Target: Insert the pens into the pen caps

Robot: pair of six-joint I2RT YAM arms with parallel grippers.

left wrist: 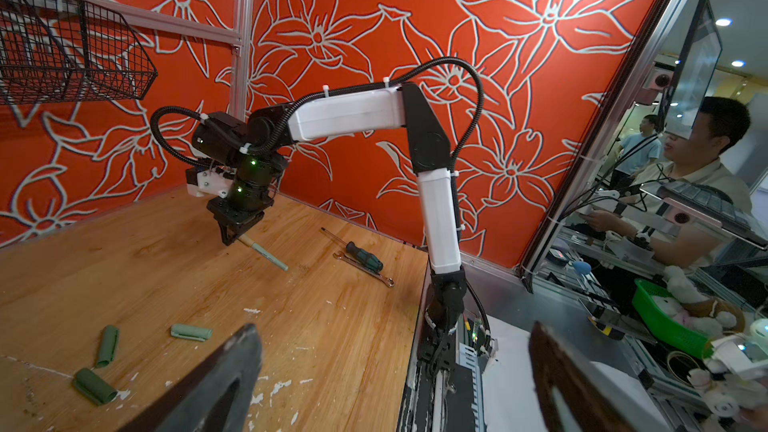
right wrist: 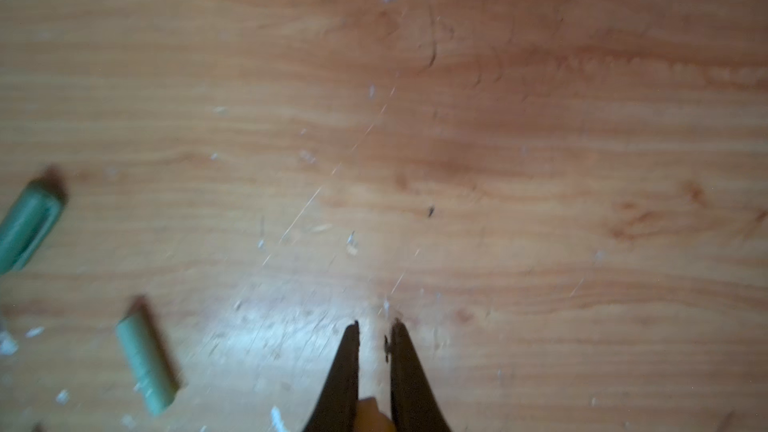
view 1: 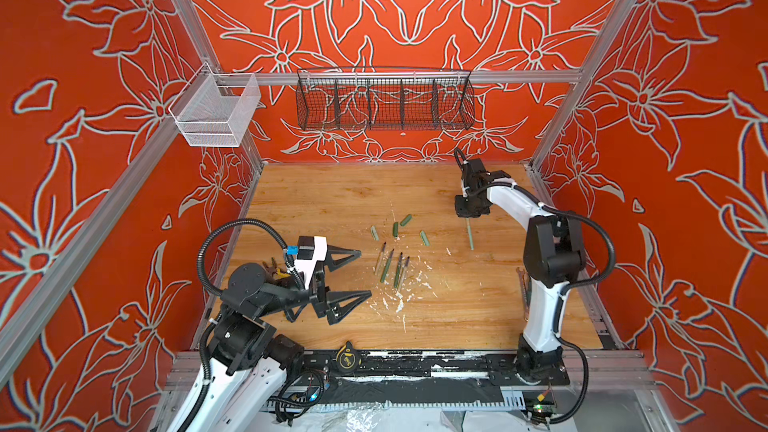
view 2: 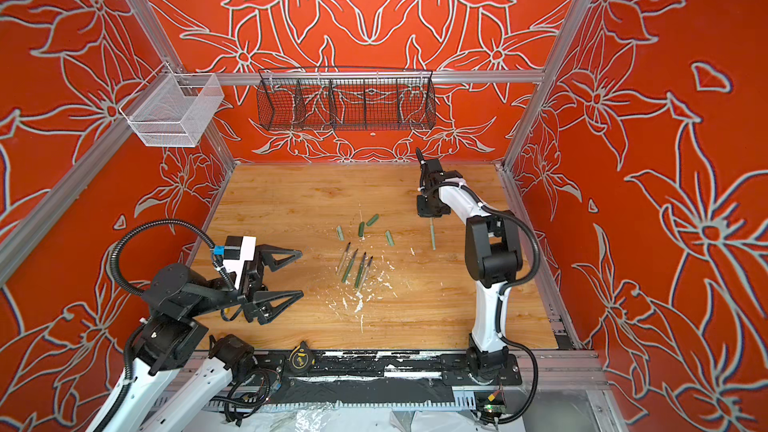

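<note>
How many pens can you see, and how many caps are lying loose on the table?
Pens lying on the table: 4
Pen held in the right gripper: 1
Loose caps: 4
Total: 9

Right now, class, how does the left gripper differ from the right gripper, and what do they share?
The left gripper stands wide open and empty; the right gripper is shut on a pale green pen. The left gripper points sideways across the table, while the right gripper points down at it. Both have dark, tapering fingers.
</note>
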